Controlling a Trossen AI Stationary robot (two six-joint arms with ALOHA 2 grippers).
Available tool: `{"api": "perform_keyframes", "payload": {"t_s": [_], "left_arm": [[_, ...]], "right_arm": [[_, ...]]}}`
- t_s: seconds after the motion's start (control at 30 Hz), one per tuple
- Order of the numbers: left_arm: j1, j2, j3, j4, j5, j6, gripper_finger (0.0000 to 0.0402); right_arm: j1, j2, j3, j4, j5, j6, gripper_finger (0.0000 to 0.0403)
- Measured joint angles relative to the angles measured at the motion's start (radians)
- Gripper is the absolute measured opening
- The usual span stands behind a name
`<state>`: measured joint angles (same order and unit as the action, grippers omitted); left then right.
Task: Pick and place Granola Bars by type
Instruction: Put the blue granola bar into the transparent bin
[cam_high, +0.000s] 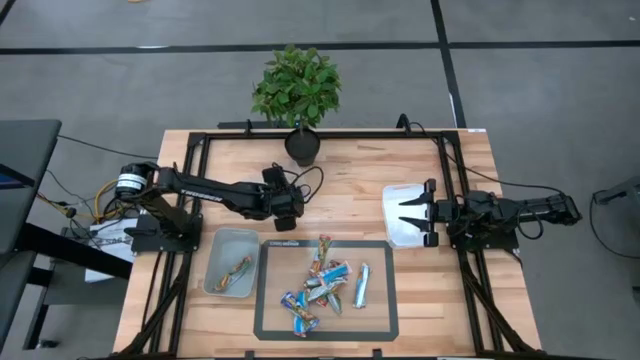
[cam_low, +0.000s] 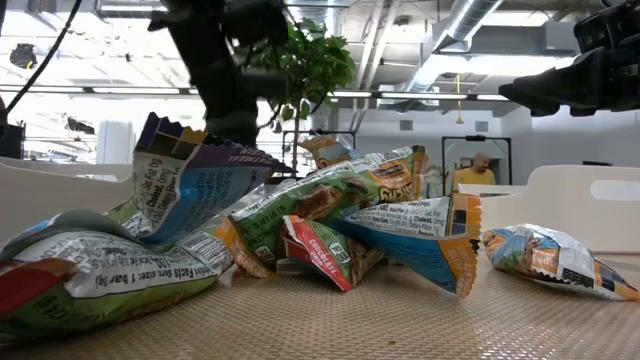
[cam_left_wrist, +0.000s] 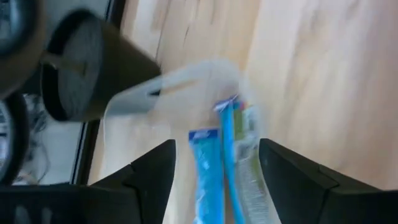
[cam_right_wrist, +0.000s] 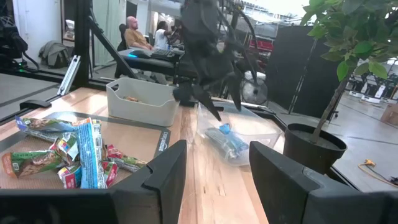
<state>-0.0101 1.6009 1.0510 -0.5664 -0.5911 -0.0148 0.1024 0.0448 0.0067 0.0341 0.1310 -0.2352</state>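
Observation:
Several granola bars (cam_high: 322, 285) lie heaped on a dark mat, with blue, green and red-white wrappers up close in the low view (cam_low: 330, 215). My left gripper (cam_high: 285, 222) hangs open over a clear bin (cam_right_wrist: 239, 124), its fingers apart on either side of two blue bars (cam_left_wrist: 208, 168) lying in the bin. The right wrist view shows these bars (cam_right_wrist: 227, 140) below the left gripper (cam_right_wrist: 208, 102). A grey bin (cam_high: 230, 262) holds a brown-green bar (cam_high: 238, 268). My right gripper (cam_high: 410, 215) waits open over a white bin (cam_high: 400, 195) at the right.
A potted plant (cam_high: 302, 145) stands at the far edge, just beyond the left gripper, and its pot (cam_left_wrist: 81, 68) sits close to the clear bin. A black frame rail (cam_high: 330, 135) borders the table. People sit in the room behind (cam_right_wrist: 134, 31).

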Motion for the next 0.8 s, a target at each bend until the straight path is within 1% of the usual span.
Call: {"api": "perform_keyframes", "payload": {"t_s": [0.1,0.2,0.37,0.43,0.53,0.6,0.67,0.73,0.8], "left_arm": [[-0.049,-0.004,0.048,-0.02,0.032,-0.057,0.0217],[-0.116,-0.008,0.075,-0.019,0.113,-0.133,0.0212],[-0.265,-0.002,0.077,0.004,0.234,-0.27,0.0205],[-0.327,0.004,0.077,0.013,0.254,-0.326,0.0204],[-0.408,0.004,0.077,0.019,0.251,-0.407,0.0203],[-0.448,0.02,0.078,0.018,0.245,-0.473,0.0203],[-0.48,0.033,0.076,0.015,0.259,-0.523,0.0203],[-0.502,0.071,0.088,0.059,0.297,-0.54,0.0203],[-0.527,0.114,0.101,0.066,0.338,-0.508,0.0203]], "right_arm": [[0.0,0.0,0.0,0.0,0.0,0.0,0.0171],[0.0,0.0,0.0,0.0,0.0,0.0,0.0171],[0.0,0.001,0.0,0.0,0.0,0.0,0.0171],[0.0,0.001,0.0,0.0,0.0,0.0,0.0171],[0.0,0.001,0.0,0.0,0.0,0.0,0.0171],[0.0,0.001,0.0,0.0,0.0,0.0,0.0171],[0.0,0.001,0.0,0.0,0.0,0.0,0.0171],[0.0,0.001,0.0,0.0,0.0,0.0,0.0171],[0.0,0.002,0.0,0.002,0.0,0.0,0.0171]]}}
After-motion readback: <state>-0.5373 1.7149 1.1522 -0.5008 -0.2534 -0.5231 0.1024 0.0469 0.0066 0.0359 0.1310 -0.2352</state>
